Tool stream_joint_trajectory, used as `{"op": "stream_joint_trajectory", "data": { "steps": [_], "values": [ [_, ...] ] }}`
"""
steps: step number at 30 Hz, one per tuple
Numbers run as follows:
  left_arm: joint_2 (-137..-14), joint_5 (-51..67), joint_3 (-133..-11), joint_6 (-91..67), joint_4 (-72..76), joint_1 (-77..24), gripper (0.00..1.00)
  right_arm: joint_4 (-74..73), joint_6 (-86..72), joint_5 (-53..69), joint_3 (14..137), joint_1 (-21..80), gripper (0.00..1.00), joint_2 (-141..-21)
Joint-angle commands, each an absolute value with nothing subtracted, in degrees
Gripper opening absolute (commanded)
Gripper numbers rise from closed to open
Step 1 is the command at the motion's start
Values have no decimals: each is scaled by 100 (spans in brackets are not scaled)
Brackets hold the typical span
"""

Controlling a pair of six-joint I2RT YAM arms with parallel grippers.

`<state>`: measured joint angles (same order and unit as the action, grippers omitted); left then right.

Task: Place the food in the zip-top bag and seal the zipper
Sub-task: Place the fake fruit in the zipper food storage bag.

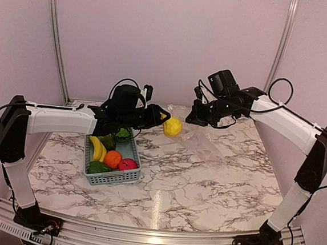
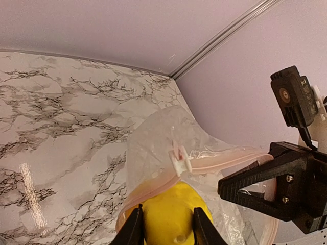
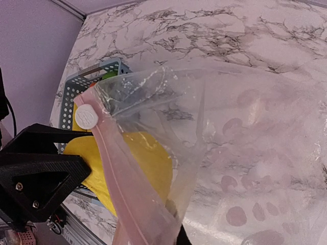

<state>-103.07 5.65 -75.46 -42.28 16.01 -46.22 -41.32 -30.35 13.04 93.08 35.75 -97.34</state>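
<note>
Left pincer (image 2: 166, 230): clenched on one yellow toy fruit (image 2: 171, 212), a finger on each flank. The fruit is in the air at the bag's mouth, near the table's far edge at about mid-width.

Right pincer (image 1: 193, 118): closed on the bag (image 3: 245, 153) at its mouth edge, lifting that side. The bag's body hangs down from this pincer toward the front right.

The zipper strip (image 3: 125, 189) curves around the fruit, and the slider (image 3: 86, 116) sits on the strip just above it. The fruit looks partly inside the mouth; I cannot tell how deep.

The rest of the food (image 1: 113, 159) sits in the basket (image 1: 115, 179) toward the left edge.

Handling (judged):
- Fruit: light, hard and smooth, so it may slip or roll. Grip it across the middle.
- Bag: thin, limp and slick. Only the strip is stiff, so take hold there. Held at one point, the mouth will likely sag.

Room: there is open table near the front edge and between basket and bag. The two pincers are very close together and the back wall is just behind, so finger-to-finger contact is the main risk.
</note>
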Motion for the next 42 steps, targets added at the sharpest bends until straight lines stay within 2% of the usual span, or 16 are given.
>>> {"op": "stream_joint_trajectory", "data": {
  "steps": [1, 12, 17, 19, 21, 23, 26, 31, 36, 42],
  "values": [
    [-10585, 76, -8043, -4264, 1130, -4687, 4, -4105, -3146, 1419, 9459, 3649, 0, -9573],
    [-11194, 28, -8913, -4232, 726, -4881, 4, -3924, -3217, 1321, 9642, 3646, 0, -9608],
    [-11440, -496, -9243, -4227, 61, -4888, 5, -3928, -3209, 1405, 9868, 3640, 0, -9734],
    [-11498, -453, -9322, -4220, 14, -4891, 12, -3925, -3192, 1398, 9927, 3640, 0, -9782],
    [-11505, -330, -9359, -4181, 33, -4894, 28, -3923, -3167, 1405, 9976, 3639, 0, -9842],
    [-11357, -271, -9349, -4053, 158, -4894, 39, -3937, -3146, 1419, 10026, 3635, 0, -9914],
    [-10999, -427, -9331, -3708, 203, -4889, 46, -3937, -3109, 1417, 10037, 3627, 0, -9964],
    [-10450, -898, -9333, -3195, 119, -4895, 65, -3871, -3089, 1445, 9926, 3610, 0, -9976],
    [-10011, -916, -8878, -3019, 65, -4891, 71, -3802, -3076, 1472, 9877, 3591, 0, -9959],
    [-9623, -1091, -8199, -3428, -286, -4882, 71, -3680, -3059, 1545, 9756, 3582, 0, -9910]
  ]
}}
